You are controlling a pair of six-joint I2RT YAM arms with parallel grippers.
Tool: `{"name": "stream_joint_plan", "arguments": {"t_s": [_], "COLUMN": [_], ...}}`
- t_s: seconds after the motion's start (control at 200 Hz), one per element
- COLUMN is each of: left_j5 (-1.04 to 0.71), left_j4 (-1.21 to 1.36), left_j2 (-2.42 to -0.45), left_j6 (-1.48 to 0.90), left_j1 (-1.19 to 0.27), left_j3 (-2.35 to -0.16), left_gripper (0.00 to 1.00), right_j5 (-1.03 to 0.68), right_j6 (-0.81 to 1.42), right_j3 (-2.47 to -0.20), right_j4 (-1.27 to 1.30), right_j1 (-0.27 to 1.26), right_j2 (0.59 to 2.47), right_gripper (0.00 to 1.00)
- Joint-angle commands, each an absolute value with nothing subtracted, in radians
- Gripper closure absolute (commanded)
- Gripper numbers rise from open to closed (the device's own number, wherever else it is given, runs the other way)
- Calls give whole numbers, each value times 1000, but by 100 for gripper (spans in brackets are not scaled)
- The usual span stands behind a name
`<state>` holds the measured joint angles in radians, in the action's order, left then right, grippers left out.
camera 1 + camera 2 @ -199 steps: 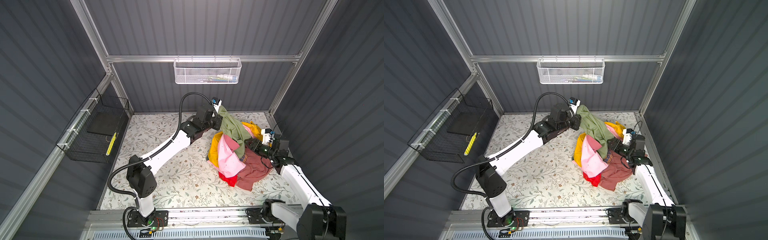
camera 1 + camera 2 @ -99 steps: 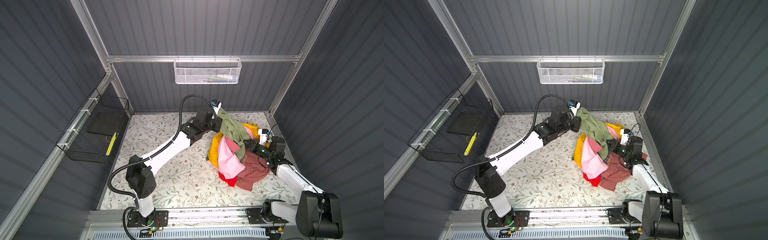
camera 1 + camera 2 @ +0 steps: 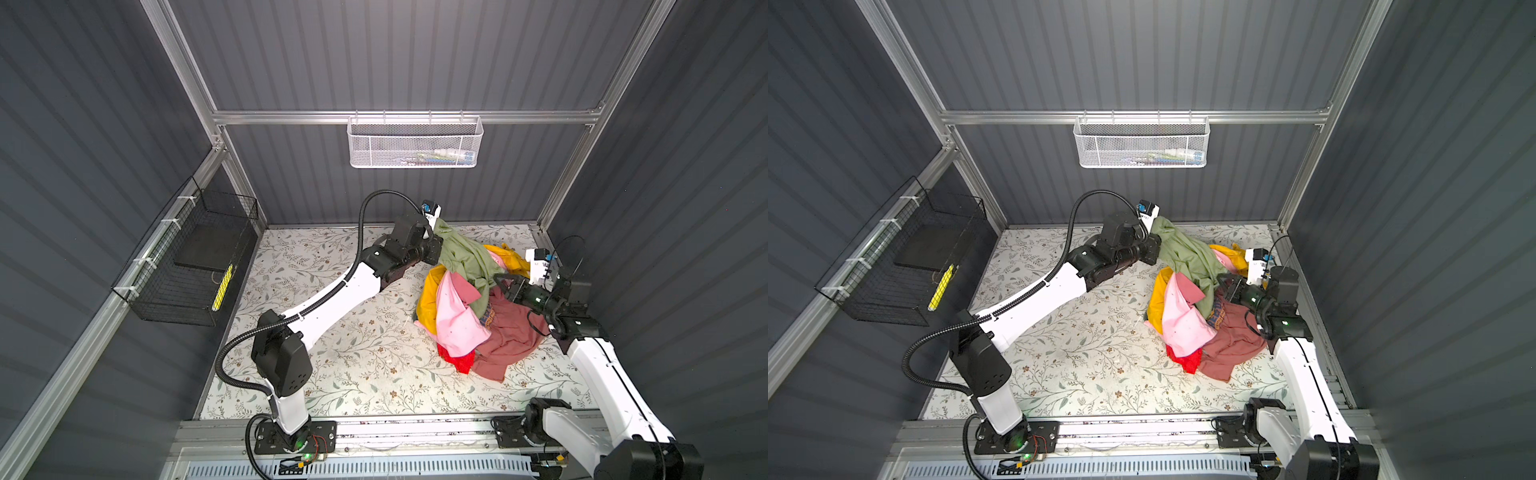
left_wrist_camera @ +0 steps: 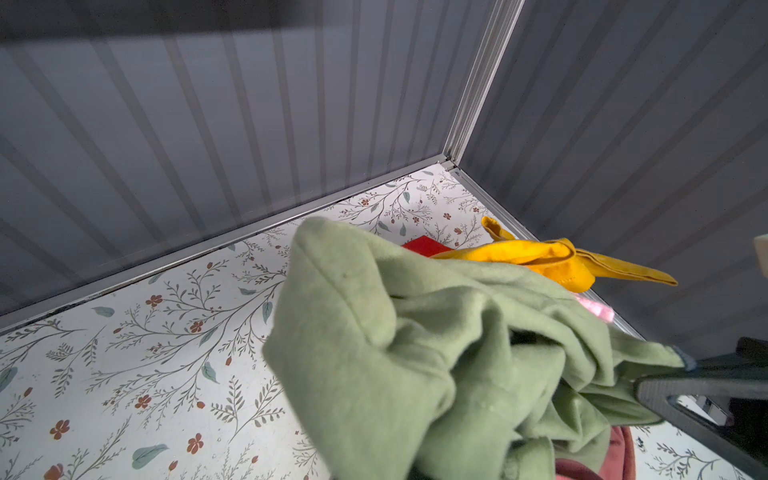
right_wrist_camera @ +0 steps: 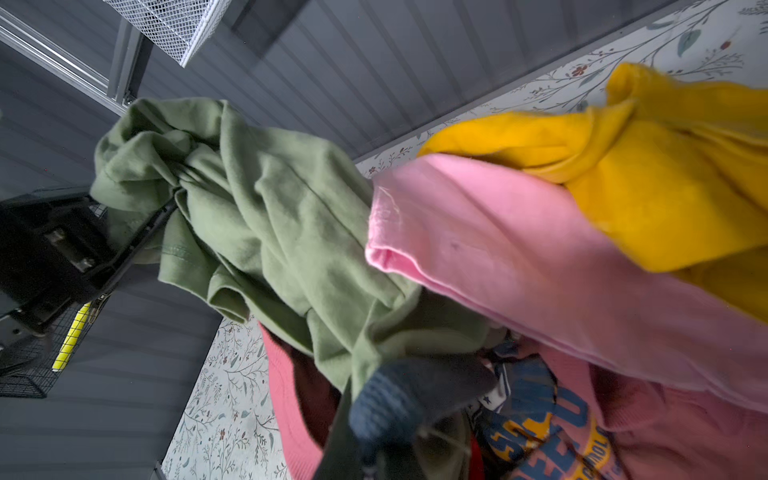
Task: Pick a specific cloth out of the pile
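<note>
1. Tension first: the left gripper (image 3: 435,248) pinches the cloth (image 3: 465,259) high, its body draped across the pile (image 3: 457,322).
2. With the right gripper (image 3: 500,284) clamped on its lower end, raise both ends together, slowly, shedding neighbours.

Table (image 3: 332,353), right half: pile (image 3: 511,336), close to the right wall. On the pile's rear: cloth (image 3: 463,257), sloping up leftward into the left gripper (image 3: 437,249); right gripper (image 3: 500,283) at its lower end. Back wall, above: mesh basket (image 3: 415,145). Left wall: wire crate (image 3: 187,270).
</note>
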<state>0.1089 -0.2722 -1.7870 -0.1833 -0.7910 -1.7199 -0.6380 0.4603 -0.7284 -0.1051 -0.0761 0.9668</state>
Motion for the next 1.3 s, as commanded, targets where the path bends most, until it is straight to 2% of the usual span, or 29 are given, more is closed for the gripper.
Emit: {"name": "stream_joint_plan", "arguments": {"t_s": [0.0, 0.23, 0.385, 0.465, 0.861, 1.051, 1.151, 1.296], "left_j5": [113, 29, 53, 70, 77, 58, 45, 48], "left_j4": [-301, -308, -291, -296, -288, -291, -261, -201], "left_j2": [-1802, -1827, -1810, -1810, -1852, -1883, -1868, -1825], "left_j6": [-167, -183, -173, -164, -136, -103, -90, -65], "left_j1": [-783, -785, -785, -785, -826, -863, -872, -885], "left_j3": [-1744, -1730, -1701, -1702, -1724, -1751, -1730, -1671], "left_gripper": [100, 98, 87, 76, 51, 32, 26, 22], "right_j5": [-643, -650, -665, -676, -717, -721, -732, -711], "right_j6": [440, 435, 437, 456, 522, 541, 548, 548], "right_j3": [-819, -978, -1067, -1092, -1158, -1239, -1289, -1327], "right_j4": [-158, -249, -297, -293, -240, -226, -225, -217], "right_j1": [-75, -75, -75, -75, -44, -22, -17, -16], "right_j2": [932, 899, 900, 909, 959, 986, 1007, 1018], "right_gripper": [100, 100, 100, 100, 100, 100, 100, 100]}}
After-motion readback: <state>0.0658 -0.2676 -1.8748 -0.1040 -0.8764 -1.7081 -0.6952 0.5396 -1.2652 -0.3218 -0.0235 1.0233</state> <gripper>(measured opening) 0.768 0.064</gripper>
